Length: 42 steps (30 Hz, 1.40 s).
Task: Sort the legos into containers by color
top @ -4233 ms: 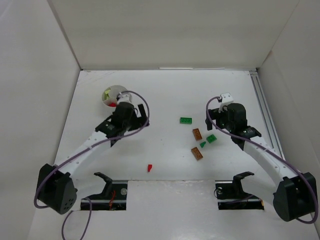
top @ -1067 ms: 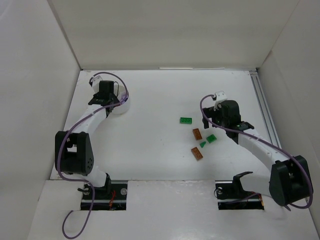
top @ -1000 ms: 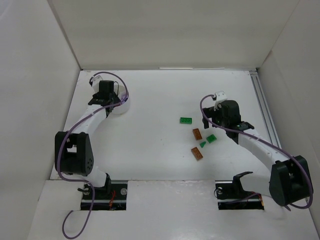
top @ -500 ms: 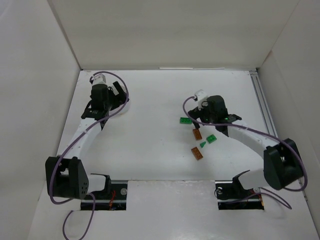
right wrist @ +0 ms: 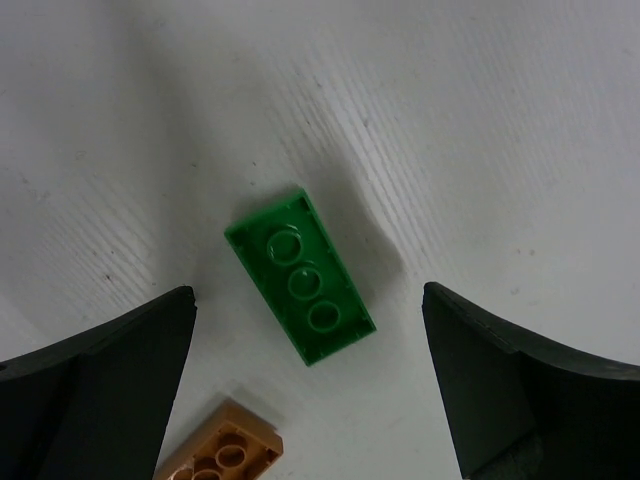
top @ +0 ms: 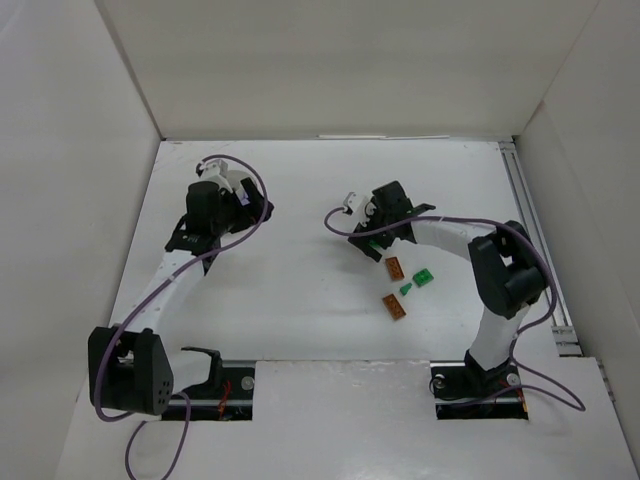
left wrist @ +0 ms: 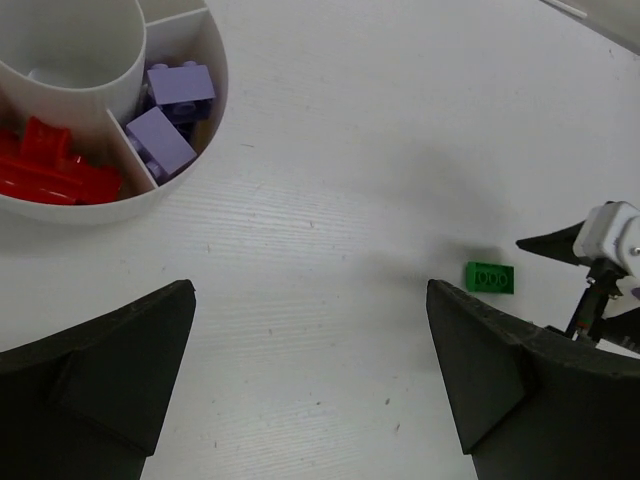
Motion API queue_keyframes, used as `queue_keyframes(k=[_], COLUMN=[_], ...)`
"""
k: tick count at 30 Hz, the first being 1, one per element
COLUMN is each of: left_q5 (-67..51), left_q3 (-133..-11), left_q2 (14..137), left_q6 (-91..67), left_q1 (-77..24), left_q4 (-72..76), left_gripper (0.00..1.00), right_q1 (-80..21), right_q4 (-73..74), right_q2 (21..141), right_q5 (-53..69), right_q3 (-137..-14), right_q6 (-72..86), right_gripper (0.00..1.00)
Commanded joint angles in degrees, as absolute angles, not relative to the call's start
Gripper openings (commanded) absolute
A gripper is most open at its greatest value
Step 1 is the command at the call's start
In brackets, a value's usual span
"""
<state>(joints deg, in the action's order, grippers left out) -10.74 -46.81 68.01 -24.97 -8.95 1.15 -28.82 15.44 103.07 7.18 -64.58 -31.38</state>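
The white divided cup [left wrist: 214,95] sits at the upper left of the left wrist view. It holds red legos [left wrist: 50,172] in one section and purple legos [left wrist: 168,112] in another. My left gripper [left wrist: 310,300] hangs open over bare table just right of the cup, also seen from above [top: 240,205], where it hides the cup. My right gripper [right wrist: 308,292] is open and straddles a flat green lego [right wrist: 300,275] lying on the table, without touching it. A brown-orange lego [right wrist: 220,455] lies close beside it.
Right of the green lego [top: 375,241] lie two brown-orange legos [top: 394,267] [top: 394,307] and two small green ones [top: 423,277] [top: 406,289]. White walls enclose the table, and a rail [top: 530,220] runs along its right edge.
My left gripper has opened and drawn back from over the cup toward the right. My right arm has swung left, from beside the cluster to over the flat green lego.
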Motion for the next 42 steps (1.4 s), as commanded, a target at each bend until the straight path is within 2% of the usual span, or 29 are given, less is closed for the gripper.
queue_keyframes(k=[1,7,8,9,18,20,27,30,34,42], left_q5=[-13.7,-13.7,-13.7,-13.7,-16.4,-19.1,-45.0,-46.5,-47.0,-47.0], left_q3=[-48.0,-49.1,-49.7,-49.7,-49.7,-49.7,-45.6,-46.8,-48.9,-50.7], left_q2=[68.9,70.7,70.7,70.7,70.1,69.6,70.9,73.4,75.5,78.4], left_q6=[-23.6,-22.3,-22.3,-22.3,-21.8,-21.8,-26.2,-26.2,-25.7,-28.0], left_q1=[-9.2,-9.2,-9.2,-9.2,-8.7,-8.7,-11.8,-15.2,-22.1,-25.3], left_q4=[4.1,3.5,3.5,3.5,3.5,5.3,19.8,20.5,21.0,24.1], left_gripper=[1.00,1.00,1.00,1.00,1.00,1.00,1.00,1.00,0.93,0.77], right_q1=[-29.0,-28.5,-28.0,-27.2,-24.9,-24.9,-29.2,-32.0,-34.9,-37.3], right_q4=[20.3,22.8,22.8,22.8,21.7,19.9,12.8,10.3,7.4,3.5], right_q2=[105.9,108.5,108.5,108.5,107.5,104.7,92.6,88.2,84.5,81.4], right_q5=[12.1,12.7,12.7,13.4,18.3,19.2,28.0,28.7,29.2,28.7], right_q3=[-68.5,-69.6,-69.6,-69.0,-67.2,-66.5,-62.9,-62.3,-62.3,-61.7], right_q6=[-35.8,-35.8,-35.8,-35.8,-35.1,-35.6,-37.2,-37.2,-36.7,-35.4], right_gripper=[1.00,0.84,0.77,0.62,0.31,0.29,0.28,0.29,0.29,0.29])
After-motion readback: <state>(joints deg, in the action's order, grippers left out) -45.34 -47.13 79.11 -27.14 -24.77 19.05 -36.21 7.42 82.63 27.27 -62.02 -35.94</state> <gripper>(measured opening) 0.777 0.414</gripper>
